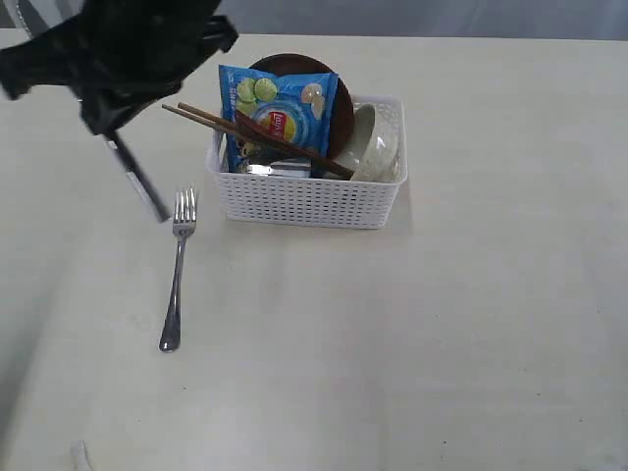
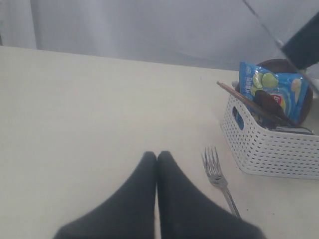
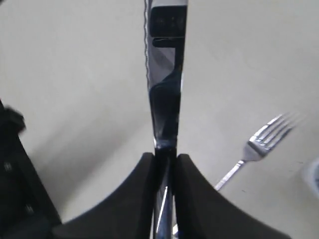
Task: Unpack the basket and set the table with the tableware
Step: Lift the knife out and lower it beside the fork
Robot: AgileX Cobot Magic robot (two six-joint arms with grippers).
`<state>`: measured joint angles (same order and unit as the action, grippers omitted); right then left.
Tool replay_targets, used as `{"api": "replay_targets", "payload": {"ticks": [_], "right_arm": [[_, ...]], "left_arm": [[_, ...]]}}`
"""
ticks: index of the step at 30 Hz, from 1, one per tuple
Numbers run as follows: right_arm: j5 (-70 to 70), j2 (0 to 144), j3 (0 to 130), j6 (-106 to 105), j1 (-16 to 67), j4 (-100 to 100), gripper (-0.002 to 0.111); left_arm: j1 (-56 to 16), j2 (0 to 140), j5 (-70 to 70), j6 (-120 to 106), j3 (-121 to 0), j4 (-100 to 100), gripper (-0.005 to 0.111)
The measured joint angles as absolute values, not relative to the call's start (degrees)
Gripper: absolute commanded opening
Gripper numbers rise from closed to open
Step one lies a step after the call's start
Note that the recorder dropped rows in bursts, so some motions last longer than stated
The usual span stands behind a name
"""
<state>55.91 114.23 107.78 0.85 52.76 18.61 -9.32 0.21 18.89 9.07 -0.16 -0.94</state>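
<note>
Fork: one, flat on the table just left of the basket, tines toward the far edge; it counts as unpacked.
Left gripper: fingers pressed together, nothing between them, held high over the table.
Knife: one, tilted, blade end up, lower end just left of the fork's tines; I cannot tell whether it touches the table.
Right gripper: reaches across to the left side, pinching the knife.
Step in hand: judged to be placing the knife beside the fork.
Next move: likely lower the knife until it lies flat next to the fork without knocking it, then spread the fingers and lift clear.
Chopsticks: two, laid slanting across the basket, ends poking out over its left rim.
Spoon: one, dark, inside the basket by the chopsticks.
Cup: one, only a steel edge shows, in the basket.
Chip bag: one, blue, standing in the basket.
Plate: one, dark brown, on edge behind the bag.
Bowl: one, pale, tipped in the basket's right end.
Basket: one, white, holding most of the tableware.
</note>
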Motion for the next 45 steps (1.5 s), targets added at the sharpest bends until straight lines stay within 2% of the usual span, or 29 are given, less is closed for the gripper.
{"api": "replay_targets", "payload": {"ticks": [7, 22, 45], "right_arm": [[49.32, 118.81, 107.78, 30.65, 62.2, 3.15, 0.0], [49.71, 131.02, 107.78, 59.76, 63.02, -0.91, 0.0], [50.18, 134.37, 107.78, 58.32, 61.83, -3.68, 0.0]], "left_arm": [[-9.32, 0.21, 18.89, 9.07, -0.16, -0.94, 0.0], [-9.32, 0.21, 18.89, 9.07, -0.16, -0.94, 0.0], [-9.32, 0.21, 18.89, 9.07, -0.16, -0.94, 0.0]]}}
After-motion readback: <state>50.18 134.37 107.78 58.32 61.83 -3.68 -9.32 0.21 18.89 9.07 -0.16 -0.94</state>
